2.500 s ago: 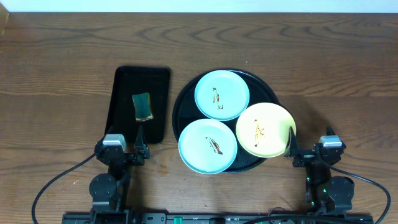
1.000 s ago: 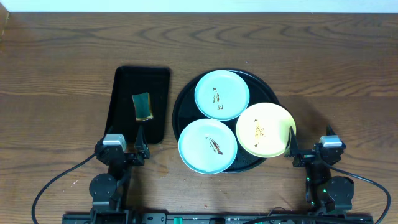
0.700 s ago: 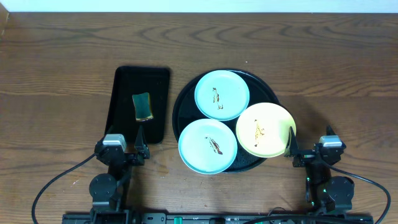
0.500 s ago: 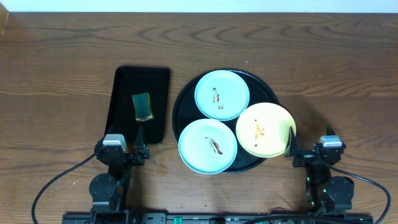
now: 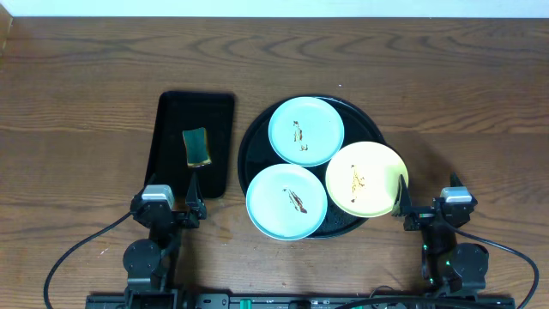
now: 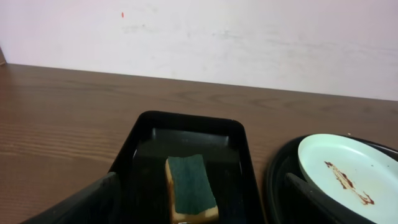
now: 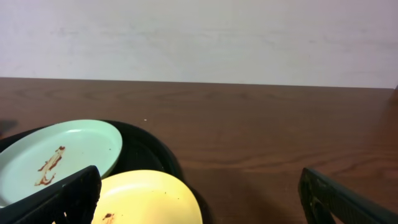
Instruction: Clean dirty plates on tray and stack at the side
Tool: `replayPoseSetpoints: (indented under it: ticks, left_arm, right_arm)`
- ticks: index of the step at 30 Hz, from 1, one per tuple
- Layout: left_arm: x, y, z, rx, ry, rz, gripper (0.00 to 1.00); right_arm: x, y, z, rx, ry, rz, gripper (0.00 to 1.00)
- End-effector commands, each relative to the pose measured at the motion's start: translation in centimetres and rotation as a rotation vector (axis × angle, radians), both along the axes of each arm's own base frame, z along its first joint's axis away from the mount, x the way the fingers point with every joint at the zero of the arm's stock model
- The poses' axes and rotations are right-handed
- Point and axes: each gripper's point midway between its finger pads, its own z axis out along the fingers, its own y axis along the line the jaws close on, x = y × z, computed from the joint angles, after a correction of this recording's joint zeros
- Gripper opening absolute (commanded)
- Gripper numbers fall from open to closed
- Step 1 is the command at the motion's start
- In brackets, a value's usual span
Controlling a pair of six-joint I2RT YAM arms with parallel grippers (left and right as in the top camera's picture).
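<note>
The round black tray (image 5: 253,146) holds three smeared plates: a mint-blue plate (image 5: 306,130) at the back, a mint-blue plate (image 5: 286,202) at the front left, and a pale yellow plate (image 5: 367,178) at the front right. My left gripper (image 5: 183,187) rests open and empty at the table's near edge, over the near end of the rectangular tray. My right gripper (image 5: 426,186) rests open and empty, its left finger by the yellow plate's right rim. The left wrist view shows the back blue plate (image 6: 351,176). The right wrist view shows the back blue plate (image 7: 62,158) and the yellow plate (image 7: 149,199).
A smaller black rectangular tray (image 5: 171,112) lies left of the round tray, with a green-topped sponge (image 5: 196,147) in it; the sponge also shows in the left wrist view (image 6: 190,194). Bare wooden table surrounds the trays.
</note>
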Motion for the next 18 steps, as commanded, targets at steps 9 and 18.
replayPoseSetpoints:
  ticks: [9, 18]
  left_arm:
    - [0.2, -0.2, -1.9, -0.043, 0.163, -0.005, 0.81]
    - [0.8, -0.2, -0.3, -0.045, 0.36, -0.001, 0.81]
  right_arm:
    - [0.3, -0.3, -1.7, 0.124, 0.085, -0.024, 0.99]
    - [0.9, -0.1, 0.3, 0.122, 0.171, -0.021, 0.99]
